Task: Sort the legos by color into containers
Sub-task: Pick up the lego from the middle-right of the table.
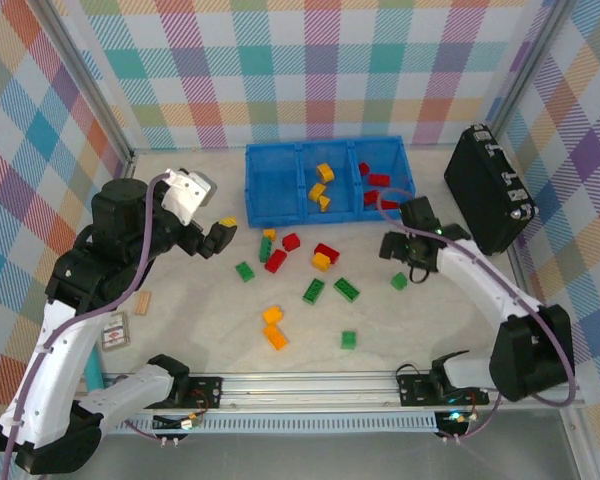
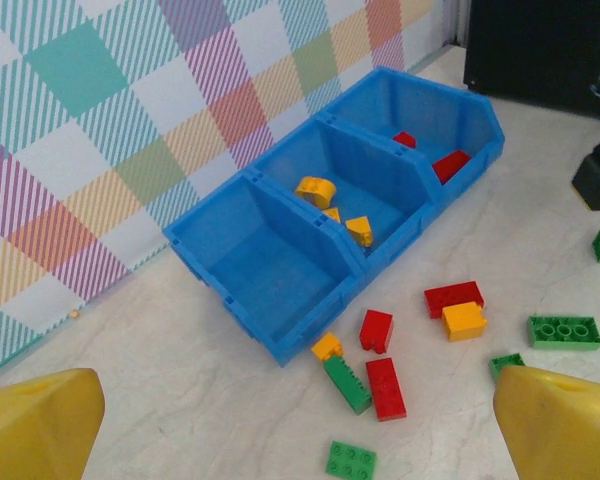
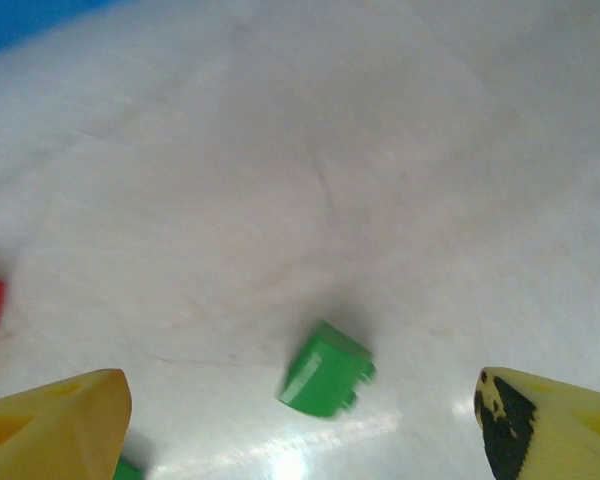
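Right end effector gapes over one green lego (left end effector gapes, empty).

A bright blue plastic tray with three joined compartments lies across the centre of the frame, on a pale table. Its middle compartment holds small yellow studded bricks, and the upper right one holds red bricks. Loose red, green and yellow bricks lie to the lower right of the tray. The yellow fingertips of the left gripper stand wide apart in both lower corners.
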